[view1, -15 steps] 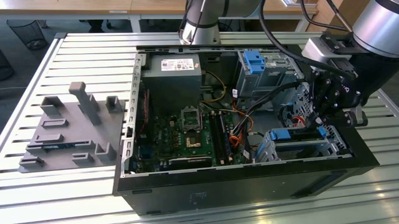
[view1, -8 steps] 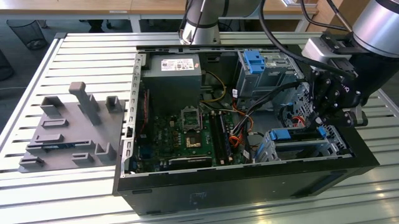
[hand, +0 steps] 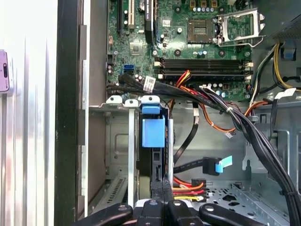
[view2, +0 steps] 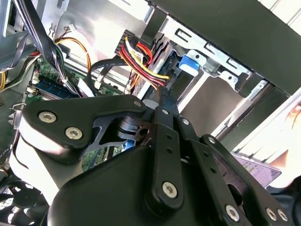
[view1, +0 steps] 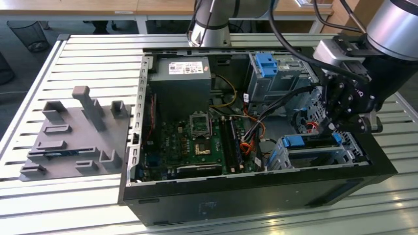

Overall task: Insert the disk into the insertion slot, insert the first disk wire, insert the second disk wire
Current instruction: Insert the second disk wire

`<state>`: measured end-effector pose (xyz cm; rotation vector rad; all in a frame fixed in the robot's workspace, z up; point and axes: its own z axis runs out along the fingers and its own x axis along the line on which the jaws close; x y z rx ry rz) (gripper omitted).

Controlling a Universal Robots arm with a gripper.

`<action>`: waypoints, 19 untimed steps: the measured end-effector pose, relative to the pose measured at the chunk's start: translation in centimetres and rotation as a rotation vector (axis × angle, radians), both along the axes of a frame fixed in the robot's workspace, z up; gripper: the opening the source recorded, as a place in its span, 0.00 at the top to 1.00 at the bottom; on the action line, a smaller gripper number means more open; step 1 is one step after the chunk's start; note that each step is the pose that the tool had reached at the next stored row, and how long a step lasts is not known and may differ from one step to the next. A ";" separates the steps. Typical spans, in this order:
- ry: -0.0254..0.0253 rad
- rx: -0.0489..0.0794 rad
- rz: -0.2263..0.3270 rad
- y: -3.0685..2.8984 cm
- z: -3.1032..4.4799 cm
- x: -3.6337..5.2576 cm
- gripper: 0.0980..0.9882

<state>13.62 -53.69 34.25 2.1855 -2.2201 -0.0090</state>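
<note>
From the exterior view we take in the whole open black computer case [view1: 261,196] on the slatted metal table [view1: 85,54]. A grey moulded fixture block [view1: 72,132] lies at the exterior view's left, and a taller grey cage with a blue latch [view1: 267,66] stands at the far side of the case. The low grey perforated drive cage [view1: 279,155] holds the flat grey hard drive in its bright blue carrier [view1: 313,143]. In the first wrist view we see it seated edge-on between the cage walls, below the green motherboard [hand: 188,37]. A loose black cable with a blue plug [hand: 223,164] lies just beside the cage. The black two-fingered gripper [view1: 330,128] hangs over the cage. In both wrist views its fingers [hand: 151,208] are drawn narrow — almost meeting — and appear to pinch the end of the bundle of red, yellow and black wires [view2: 141,56].
</note>
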 end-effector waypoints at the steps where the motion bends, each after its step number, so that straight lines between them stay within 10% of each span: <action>1: -0.0002 0.000 0.000 0.00 0.00 -0.12 0.99; 19: -0.0007 0.001 0.000 0.74 1.49 -2.54 0.99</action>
